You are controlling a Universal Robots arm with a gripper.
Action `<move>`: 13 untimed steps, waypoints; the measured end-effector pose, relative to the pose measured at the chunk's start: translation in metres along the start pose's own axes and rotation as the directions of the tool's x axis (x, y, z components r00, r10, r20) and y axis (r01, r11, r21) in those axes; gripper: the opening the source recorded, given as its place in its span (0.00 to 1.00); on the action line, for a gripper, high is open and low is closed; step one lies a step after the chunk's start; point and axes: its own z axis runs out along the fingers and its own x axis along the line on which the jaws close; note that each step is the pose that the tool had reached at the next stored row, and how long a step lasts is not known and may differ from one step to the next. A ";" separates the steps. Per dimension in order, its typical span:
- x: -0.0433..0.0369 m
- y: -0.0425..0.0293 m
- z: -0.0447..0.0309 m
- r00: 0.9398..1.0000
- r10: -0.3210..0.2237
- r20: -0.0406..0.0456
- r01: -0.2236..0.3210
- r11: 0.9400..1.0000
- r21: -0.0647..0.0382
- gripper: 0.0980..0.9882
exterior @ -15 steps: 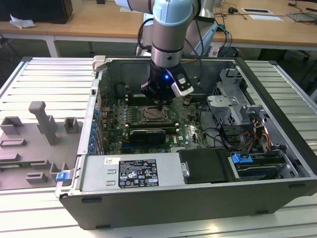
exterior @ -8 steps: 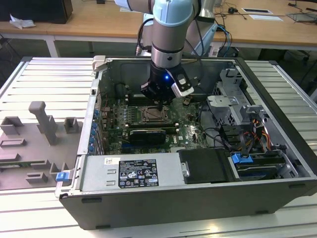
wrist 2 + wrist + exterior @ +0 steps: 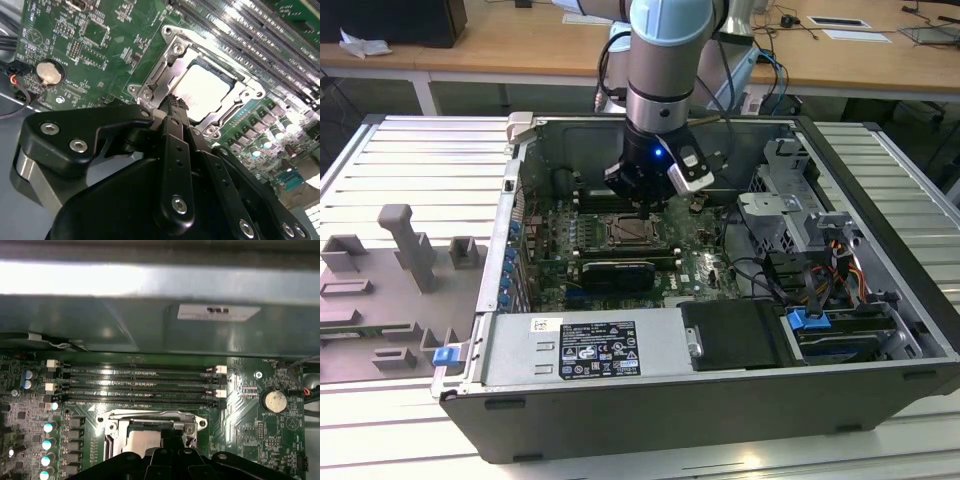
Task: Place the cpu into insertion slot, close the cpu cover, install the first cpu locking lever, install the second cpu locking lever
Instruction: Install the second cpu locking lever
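Hidden: the black gripper body covers the near edge of the insertion slot in both wrist views.
Gripper state: fingers pressed together, gripping nothing.
Computer case: lies open, green motherboard inside.
Slot contents: the cpu sits flat in the socket, pale top showing through the cpu cover, which lies closed over it.
Arm: reaches straight down into the case, fingertips just beside the slot's edge.
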 end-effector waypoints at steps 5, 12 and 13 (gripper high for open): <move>0.0002 -0.0066 -0.0006 1.000 0.000 0.000 0.000 1.000 0.000 0.01; 0.0003 -0.0085 -0.0047 1.000 0.000 0.000 0.000 1.000 0.000 0.01; 0.0003 -0.0084 -0.0064 1.000 0.000 0.000 0.000 1.000 0.000 0.01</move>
